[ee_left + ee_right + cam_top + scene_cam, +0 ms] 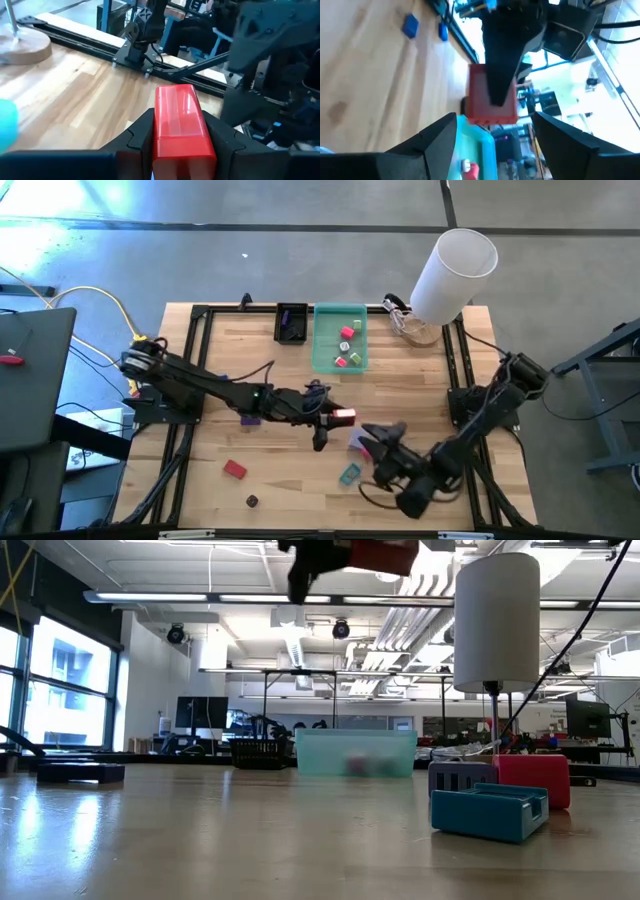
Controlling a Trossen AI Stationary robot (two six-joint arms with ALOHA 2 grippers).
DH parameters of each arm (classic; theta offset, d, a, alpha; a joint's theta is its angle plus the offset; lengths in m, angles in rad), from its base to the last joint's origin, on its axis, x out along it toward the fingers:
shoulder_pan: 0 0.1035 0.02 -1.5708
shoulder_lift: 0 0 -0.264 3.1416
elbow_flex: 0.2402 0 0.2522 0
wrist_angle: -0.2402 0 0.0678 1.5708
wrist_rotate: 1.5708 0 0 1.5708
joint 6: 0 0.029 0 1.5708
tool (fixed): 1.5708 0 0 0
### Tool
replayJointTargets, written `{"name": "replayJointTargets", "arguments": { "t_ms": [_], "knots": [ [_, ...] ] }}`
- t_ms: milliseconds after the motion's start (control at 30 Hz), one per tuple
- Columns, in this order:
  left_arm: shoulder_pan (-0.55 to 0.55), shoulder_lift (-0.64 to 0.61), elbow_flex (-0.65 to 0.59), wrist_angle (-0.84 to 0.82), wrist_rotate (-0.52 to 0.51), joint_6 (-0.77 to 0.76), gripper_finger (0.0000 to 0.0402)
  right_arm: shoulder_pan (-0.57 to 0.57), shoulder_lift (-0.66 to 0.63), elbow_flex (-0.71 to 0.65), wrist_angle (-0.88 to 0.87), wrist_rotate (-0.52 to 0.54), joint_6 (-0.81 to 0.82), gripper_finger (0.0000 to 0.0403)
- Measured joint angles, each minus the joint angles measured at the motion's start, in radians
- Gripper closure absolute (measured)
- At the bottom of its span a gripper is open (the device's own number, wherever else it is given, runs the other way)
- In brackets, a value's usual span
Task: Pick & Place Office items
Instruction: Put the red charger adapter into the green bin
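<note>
red block [179, 125] is clamped in the left gripper [340, 417], lifted over mid-table, so the carry step is in hand; next it needs moving far to the green tray [325, 360]. right gripper [378, 438] hovers nearby, fingers apart.

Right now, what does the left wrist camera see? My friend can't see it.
A red block sits clamped between the left gripper's dark jaws, above a wooden table. Black rails cross the table behind it.
</note>
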Motion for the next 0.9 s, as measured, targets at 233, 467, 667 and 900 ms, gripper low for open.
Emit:
{"name": "replayJointTargets", "arguments": {
  "t_ms": [233, 467, 667, 900],
  "knots": [
    [0.058, -0.135, 0.000, -0.331, -0.222, 0.008, 0.0288, 0.089, 0.000, 0.000, -0.001, -0.013, 0.128, 0.0151],
    [0.172, -0.162, 0.000, -0.465, -0.202, -0.040, 0.0288, 0.097, 0.000, 0.000, -0.006, -0.014, 0.159, 0.0151],
    [0.227, -0.154, 0.000, -0.470, -0.188, -0.047, 0.0288, 0.064, 0.000, 0.000, -0.008, -0.104, 0.215, 0.0151],
    [0.373, -0.135, 0.000, -0.477, -0.195, -0.091, 0.0288, 0.021, 0.000, 0.000, -0.018, -0.230, 0.290, 0.0151]
  ]
}}
